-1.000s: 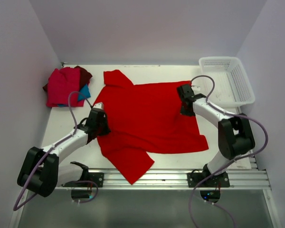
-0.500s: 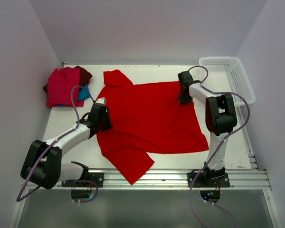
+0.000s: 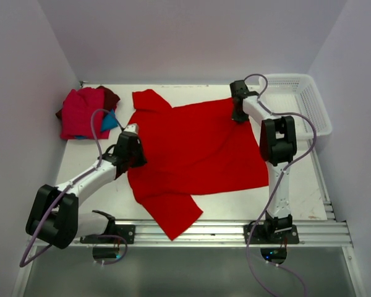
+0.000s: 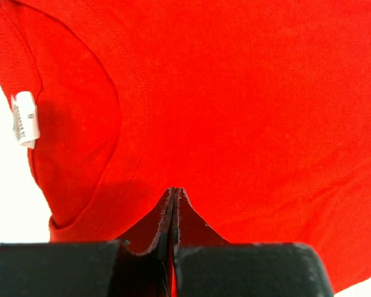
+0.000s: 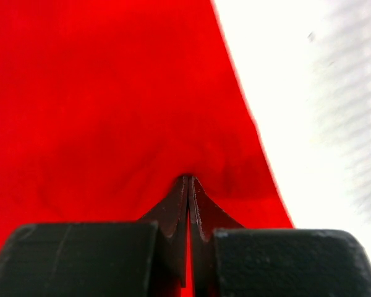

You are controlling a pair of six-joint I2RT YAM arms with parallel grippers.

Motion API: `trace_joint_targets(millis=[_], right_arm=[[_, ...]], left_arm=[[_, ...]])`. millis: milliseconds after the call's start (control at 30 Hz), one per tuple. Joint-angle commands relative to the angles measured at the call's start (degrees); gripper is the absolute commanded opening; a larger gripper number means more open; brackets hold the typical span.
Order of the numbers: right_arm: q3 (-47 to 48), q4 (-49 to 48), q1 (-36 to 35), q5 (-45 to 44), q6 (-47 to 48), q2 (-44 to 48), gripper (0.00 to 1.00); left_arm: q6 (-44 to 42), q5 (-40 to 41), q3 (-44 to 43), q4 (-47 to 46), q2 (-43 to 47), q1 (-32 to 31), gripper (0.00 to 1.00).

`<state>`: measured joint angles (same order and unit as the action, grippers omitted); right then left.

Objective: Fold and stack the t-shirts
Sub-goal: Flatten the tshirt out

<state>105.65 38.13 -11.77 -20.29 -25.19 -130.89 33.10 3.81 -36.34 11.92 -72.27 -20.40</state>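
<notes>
Only the right claw is pinched onto the red t-shirt point(image 3: 198, 154), which is spread flat mid-table: the left gripper point(image 3: 131, 151) is empty just above it beside the collar point(image 4: 127, 105), the right gripper point(image 3: 238, 111) at its far right corner. Folded shirts point(image 3: 83, 114) are stacked far left. If the thin pinch is lost while lifting, a skewed fold is likely

The teal-blue t-shirt point(image 3: 109, 120) is being largely covered by the folded red t-shirt point(image 3: 80, 113). The large red t-shirt point(image 4: 235, 93) is being cropped in both wrist views. The mesh basket point(image 5: 353, 117) is being blurred; print on the label point(image 4: 25, 119) is being shown unreadably small.
</notes>
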Motion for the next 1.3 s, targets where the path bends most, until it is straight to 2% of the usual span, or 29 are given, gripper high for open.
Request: trace_joint_targets(millis=[0, 100, 133, 167, 200, 233, 300, 333, 367, 533, 633, 767, 833, 933, 967, 1000, 1033, 1067, 1100, 1133, 1267], right_arm=[[6.7, 4.1, 1.0, -4.7, 0.8, -1.7, 0.00], [7.0, 1.7, 1.1, -3.4, 1.8, -0.6, 0.00], [5.9, -1.7, 1.1, -2.9, 2.2, 0.6, 0.00], [4.0, -4.6, 1.1, -1.0, 3.3, 4.8, 0.00], [-2.2, -8.5, 1.2, 0.9, 4.0, 7.6, 0.00], [-6.1, -17.5, 1.1, 2.4, 4.6, 10.5, 0.00], [-15.6, -24.6, 1.0, 5.1, 5.0, 19.8, 0.00], [-18.0, -29.4, 1.1, 6.0, 5.0, 22.8, 0.00], [-19.7, -30.3, 1.0, 6.8, 4.9, 25.0, 0.00], [-22.2, -26.7, -0.6, 8.9, 5.3, 32.1, 0.00], [-25.6, -25.9, -2.3, 9.2, 5.8, 35.5, 0.00], [-29.5, -24.6, -3.3, 10.4, 6.0, 40.6, 0.00], [-30.6, -22.5, -3.3, 11.4, 6.4, 42.4, 0.01], [-32.0, -19.7, -4.2, 13.9, 6.4, 46.0, 0.14], [-32.7, -19.2, -5.3, 14.4, 6.9, 48.7, 0.31], [-34.5, -18.7, -6.1, 13.9, 7.1, 50.1, 0.42], [-35.4, -18.5, -7.6, 13.1, 7.7, 51.8, 0.47], [-36.4, -18.0, -8.4, 12.2, 8.0, 53.3, 0.50], [-37.8, -17.0, -8.9, 12.3, 8.1, 56.1, 0.50], [-38.5, -16.4, -9.6, 12.6, 7.7, 57.3, 0.53], [-43.0, -13.1, -10.9, 12.7, 7.4, 64.1, 0.54]], left_arm=[[-2.9, -2.1, -3.0, -1.2, -1.5, -0.3, 0.00], [-3.9, -3.5, -4.3, -2.0, -2.8, -0.3, 0.00], [-4.2, -3.5, -4.3, -2.6, -2.7, -0.3, 0.00], [-4.3, -3.5, -4.5, -3.6, -2.0, -0.3, 0.00], [-4.3, -3.6, -4.9, -3.8, -1.7, -0.3, 0.00], [-4.4, -3.6, -5.2, -4.2, -1.4, -0.3, 0.00], [-4.4, -3.5, -6.7, -5.0, -0.5, -0.3, 0.00], [-4.4, -3.4, -7.3, -5.0, -0.3, -0.3, 0.00], [-4.4, -3.2, -8.5, -5.0, 0.0, -0.3, 0.00], [-3.4, 4.1, -12.9, -3.6, -4.2, -0.3, 0.00], [-3.1, 9.5, -14.8, -6.2, -7.3, -0.3, 0.00], [-3.3, 11.1, -20.1, -8.4, -14.9, 1.3, 0.00], [-5.1, 14.4, -22.7, -8.9, -19.6, 1.6, 0.00], [-7.4, 15.9, -29.5, -9.2, -26.9, 3.1, 0.00], [-7.6, 15.3, -33.1, -9.5, -28.7, 4.5, 0.04], [-7.7, 14.0, -35.2, -9.2, -30.6, 5.2, 0.14], [-7.4, 13.5, -37.6, -8.2, -34.3, 5.9, 0.24], [-7.3, 13.0, -41.9, -7.3, -36.1, 7.3, 0.37], [-7.3, 12.2, -44.1, -6.8, -37.8, 8.0, 0.42], [-7.3, 12.4, -48.8, -5.2, -41.5, 9.1, 0.53], [-8.0, 15.9, -60.6, 0.4, -50.1, 11.3, 0.71]])
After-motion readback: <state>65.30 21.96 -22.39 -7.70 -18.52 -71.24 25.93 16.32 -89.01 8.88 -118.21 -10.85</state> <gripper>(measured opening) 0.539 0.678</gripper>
